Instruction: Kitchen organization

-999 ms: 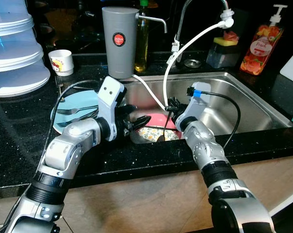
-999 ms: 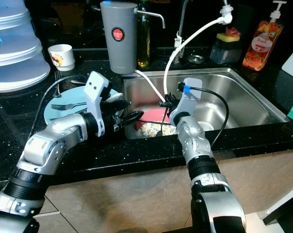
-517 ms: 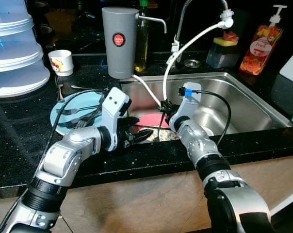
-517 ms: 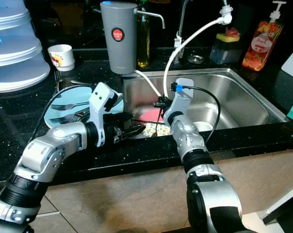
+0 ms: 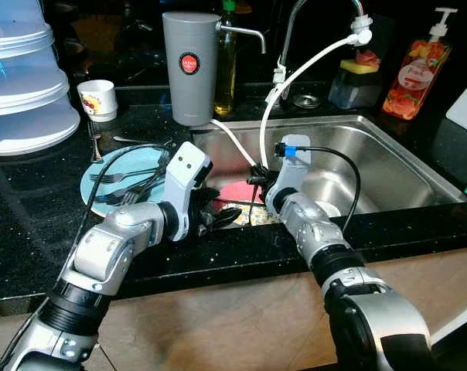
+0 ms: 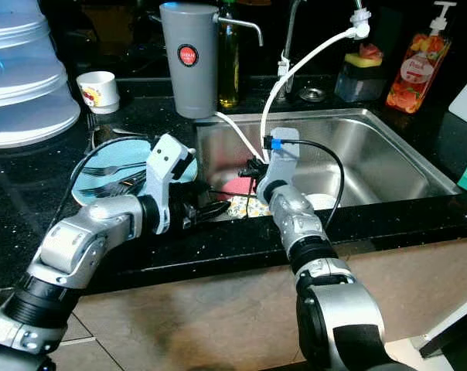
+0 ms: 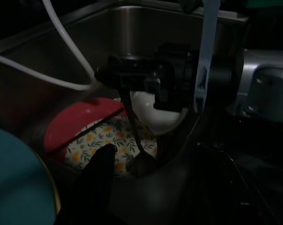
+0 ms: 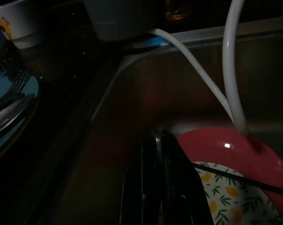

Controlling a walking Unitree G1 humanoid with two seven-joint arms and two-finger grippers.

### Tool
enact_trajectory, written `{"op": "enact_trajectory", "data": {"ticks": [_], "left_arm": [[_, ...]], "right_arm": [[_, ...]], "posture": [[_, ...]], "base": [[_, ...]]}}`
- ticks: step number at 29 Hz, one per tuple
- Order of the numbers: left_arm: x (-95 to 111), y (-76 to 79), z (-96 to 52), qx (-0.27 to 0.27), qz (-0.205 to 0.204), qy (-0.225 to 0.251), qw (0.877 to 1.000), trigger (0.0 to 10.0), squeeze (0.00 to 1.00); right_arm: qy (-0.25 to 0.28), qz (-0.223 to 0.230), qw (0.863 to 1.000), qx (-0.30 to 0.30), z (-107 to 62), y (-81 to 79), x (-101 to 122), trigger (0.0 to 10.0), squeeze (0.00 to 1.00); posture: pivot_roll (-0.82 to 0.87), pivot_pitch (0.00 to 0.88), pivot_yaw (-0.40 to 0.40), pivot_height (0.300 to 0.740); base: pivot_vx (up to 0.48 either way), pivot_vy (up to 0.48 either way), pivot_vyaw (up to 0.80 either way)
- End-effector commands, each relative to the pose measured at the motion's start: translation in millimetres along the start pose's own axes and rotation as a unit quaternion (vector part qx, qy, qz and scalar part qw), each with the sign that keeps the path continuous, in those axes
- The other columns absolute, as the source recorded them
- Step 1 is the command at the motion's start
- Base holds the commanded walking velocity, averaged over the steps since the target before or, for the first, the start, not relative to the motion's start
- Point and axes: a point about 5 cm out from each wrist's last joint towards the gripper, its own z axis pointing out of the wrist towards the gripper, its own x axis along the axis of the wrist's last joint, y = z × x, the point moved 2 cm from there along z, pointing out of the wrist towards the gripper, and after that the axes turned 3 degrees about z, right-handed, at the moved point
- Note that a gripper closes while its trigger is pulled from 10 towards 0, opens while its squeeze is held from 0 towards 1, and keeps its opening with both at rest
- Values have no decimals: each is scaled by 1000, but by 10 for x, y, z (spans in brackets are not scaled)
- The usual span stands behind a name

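a: where are the two hands?

b: both sit at the left end of the sink (image 5: 388,166). the right hand (image 5: 257,176) is over the dishes, and its two black fingers (image 8: 153,187) are pressed together on the thin handle of a spoon (image 7: 140,157). the spoon hangs down, and its bowl is down by the flowery plate (image 7: 108,140).

a: and the left hand?

b: the left hand (image 5: 218,216) is at the sink's near left corner, just beside the dishes. its fingers are apart, with nothing between them.

a: what dishes are in there?

b: a pink plate (image 8: 226,150) lies under the flowery plate. a white bowl (image 7: 155,115) sits just beside them.

a: what is on the counter?

b: the black counter (image 5: 32,209) has a blue plate (image 5: 102,174) with forks (image 5: 121,176) on it, left of the sink. behind it stand a little white cup (image 5: 97,99) and a tall grey jug (image 5: 190,66). a white hose (image 5: 295,73) runs from the tap (image 5: 326,15) down into the sink. a soap bottle (image 5: 417,69) stands at the back right.
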Motion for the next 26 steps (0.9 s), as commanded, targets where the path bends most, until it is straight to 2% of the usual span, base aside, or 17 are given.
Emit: {"op": "enact_trajectory", "data": {"ticks": [1,2,4,5,7,8,12,13,14,16,17,22,24,26], "left_arm": [[-19,-5,14,3,-2,-1,1000,10000,0],[-20,-5,14,4,-1,-2,1000,10000,0],[-20,-6,16,4,-1,-2,1000,10000,0],[-18,-12,13,5,-1,-2,1000,10000,0],[-17,-17,12,5,-1,-2,1000,10000,0],[-13,-24,8,6,0,-1,1000,10000,0],[-7,-42,2,10,2,-1,1000,10000,0],[-5,-47,0,10,2,0,1000,10000,0],[-4,-53,-3,11,3,0,1000,10000,0],[-3,-57,-5,12,3,0,1000,10000,0],[-2,-64,-10,14,4,1,1000,10000,0],[48,-140,-24,40,11,14,999,10000,0],[135,-246,-41,83,25,36,996,10000,0],[246,-373,-83,127,29,59,990,10000,0]], "right_arm": [[-19,3,1000,5,7,-25,-67,10000,0],[-20,4,1000,4,6,-21,-68,10000,35],[-20,5,1000,4,7,-19,-69,10000,35],[-21,4,1000,4,6,-16,-71,10000,624],[-21,4,1000,4,6,-15,-73,10000,624],[-22,4,1000,3,5,-11,-77,10000,1000],[-25,-1,1000,1,1,-3,-87,10000,1000],[-25,-2,1000,1,1,-1,-88,10000,969],[-25,-4,1000,0,2,-1,-85,10000,318],[-25,-5,1000,-1,3,0,-83,10000,318],[-24,-6,1000,-2,6,-1,-72,10000,0],[2,-16,1000,-10,20,21,60,10000,0],[34,-23,999,-21,23,45,185,10000,0],[78,-12,997,-27,20,62,365,10000,0]], "posture": [[12,52,4,740],[13,52,1,740],[14,53,1,740],[14,54,1,740],[14,54,1,740],[14,53,-1,740],[14,53,-2,740],[12,54,-3,740],[13,55,-3,740],[13,55,-3,740],[13,55,-4,740],[13,60,-11,740],[15,62,-12,740],[19,66,-14,740]], "base": [[0,0,0],[0,0,0],[0,0,0],[0,0,0],[0,0,0],[0,0,0],[0,0,0],[0,0,0],[0,0,0],[0,0,0],[0,0,0],[0,0,0],[0,0,0],[0,0,0]]}}
